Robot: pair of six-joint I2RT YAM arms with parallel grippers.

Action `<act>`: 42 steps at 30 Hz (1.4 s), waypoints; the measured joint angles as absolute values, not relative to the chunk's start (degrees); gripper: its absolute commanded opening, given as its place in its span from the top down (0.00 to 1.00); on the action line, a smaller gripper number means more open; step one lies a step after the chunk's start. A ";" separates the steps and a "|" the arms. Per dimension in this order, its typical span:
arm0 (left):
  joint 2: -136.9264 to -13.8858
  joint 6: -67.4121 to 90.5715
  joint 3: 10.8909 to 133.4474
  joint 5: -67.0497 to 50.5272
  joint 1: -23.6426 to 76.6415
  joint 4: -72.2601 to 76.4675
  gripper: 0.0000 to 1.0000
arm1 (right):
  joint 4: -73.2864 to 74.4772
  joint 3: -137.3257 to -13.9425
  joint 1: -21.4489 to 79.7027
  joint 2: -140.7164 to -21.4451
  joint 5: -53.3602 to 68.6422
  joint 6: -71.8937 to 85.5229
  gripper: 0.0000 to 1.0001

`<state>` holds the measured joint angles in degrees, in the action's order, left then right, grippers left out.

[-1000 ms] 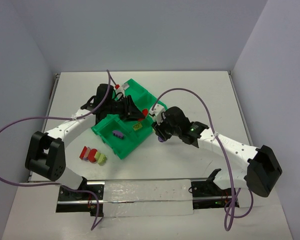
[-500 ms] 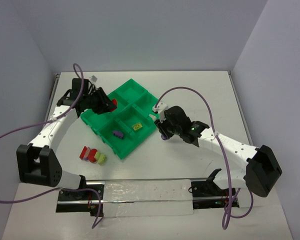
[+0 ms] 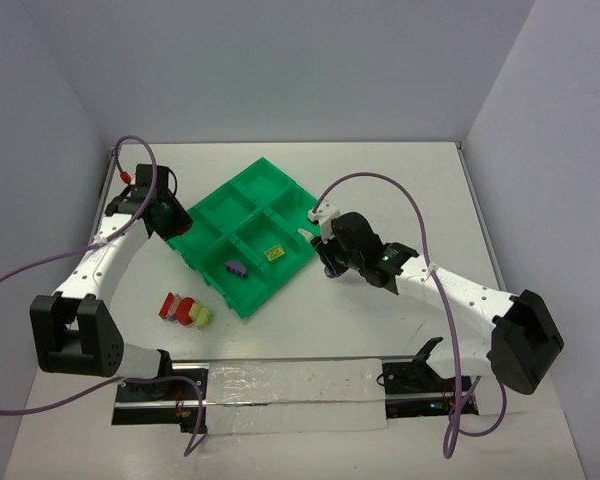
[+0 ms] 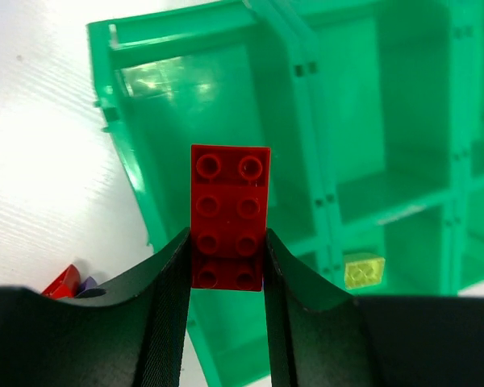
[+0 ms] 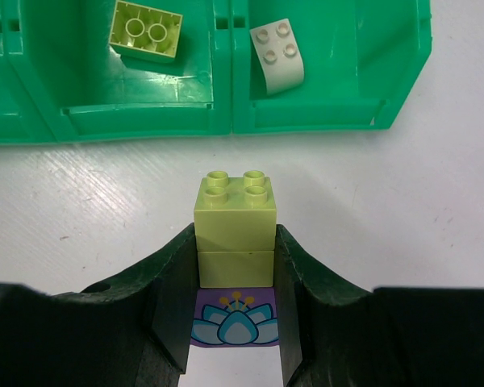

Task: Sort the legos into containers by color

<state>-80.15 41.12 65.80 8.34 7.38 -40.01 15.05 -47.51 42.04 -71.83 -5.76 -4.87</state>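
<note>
In the left wrist view my left gripper (image 4: 226, 270) is shut on a red two-by-four lego (image 4: 230, 214), hanging over the left end of the green tray of containers (image 4: 177, 105). From above, the left gripper (image 3: 168, 215) is at the tray's (image 3: 250, 190) left edge. My right gripper (image 5: 235, 278) is shut on a stack of two yellow-green legos (image 5: 235, 218) with a purple flower-printed lego (image 5: 235, 322) under them, held over the table just outside the tray (image 5: 129, 121). The right gripper (image 3: 326, 266) is off the tray's right corner.
The bins hold a purple lego (image 3: 235, 267), a yellow-green one (image 5: 145, 30) and a white piece (image 5: 277, 55). A loose row of red, white and yellow-green legos (image 3: 185, 310) lies on the table in front of the tray.
My left arm has swung left with the red lego, from over the tray's middle to its left edge. The right arm has barely moved.
</note>
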 measured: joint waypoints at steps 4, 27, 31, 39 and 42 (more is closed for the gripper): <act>-82.07 41.67 65.26 9.52 7.27 -38.91 0.97 | 15.16 -47.56 42.01 -71.83 -6.96 -4.27 1.00; -88.17 39.11 66.18 11.74 7.29 -35.68 0.17 | 21.52 -55.25 41.95 -75.80 -13.62 5.43 1.00; -85.45 38.03 66.39 10.71 7.29 -35.44 0.17 | 22.21 -55.89 41.85 -75.92 -13.79 7.13 1.00; -76.48 36.18 66.81 2.72 10.61 -30.80 0.18 | 23.44 -58.05 39.79 -75.88 -9.46 11.89 1.00; -76.03 35.53 68.16 -1.80 17.67 -27.83 0.16 | 23.58 -60.45 38.25 -75.88 -6.42 14.59 1.00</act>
<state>-76.03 35.53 68.16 -1.80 17.67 -27.83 23.58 -60.45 38.25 -75.88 -6.42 14.59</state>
